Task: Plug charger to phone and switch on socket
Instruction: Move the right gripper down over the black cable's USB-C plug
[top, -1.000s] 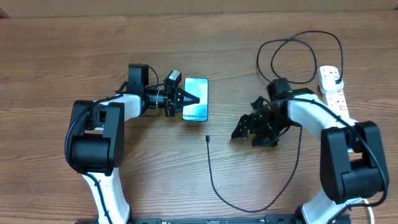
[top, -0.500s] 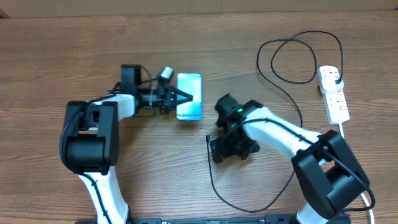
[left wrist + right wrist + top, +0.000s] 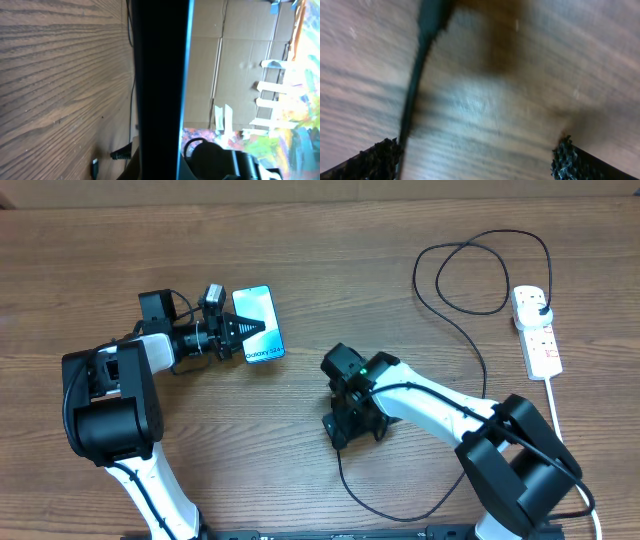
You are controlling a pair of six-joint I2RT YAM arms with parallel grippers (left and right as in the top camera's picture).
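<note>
The left claw [image 3: 232,336] is clenched on one long edge of the slim smartphone with a teal screen [image 3: 262,335]. It holds it raised and tilted over the brown wooden counter [image 3: 400,280]. In the left wrist view the smartphone [image 3: 160,75] runs edge-on through the middle of the picture. This looks meant to steady the handset so its port end can meet a plug.

The right claw [image 3: 345,427] hangs low over the loose end of the thin black charger cable [image 3: 342,472]. Its two dark pads [image 3: 370,160] are released and spread wide, gripping nothing. The blurred plug tip [image 3: 432,15] lies on the wood ahead of them, nearer the pad at the left of that view. I judge this to be the approach to picking up the plug.

The white power strip [image 3: 538,335], with the white adapter [image 3: 540,304] seated in it, lies by the right edge, well apart from both claws. Bare wood separates the smartphone from the plug. The cable's wide bend near the front edge suggests slack for the carry.
</note>
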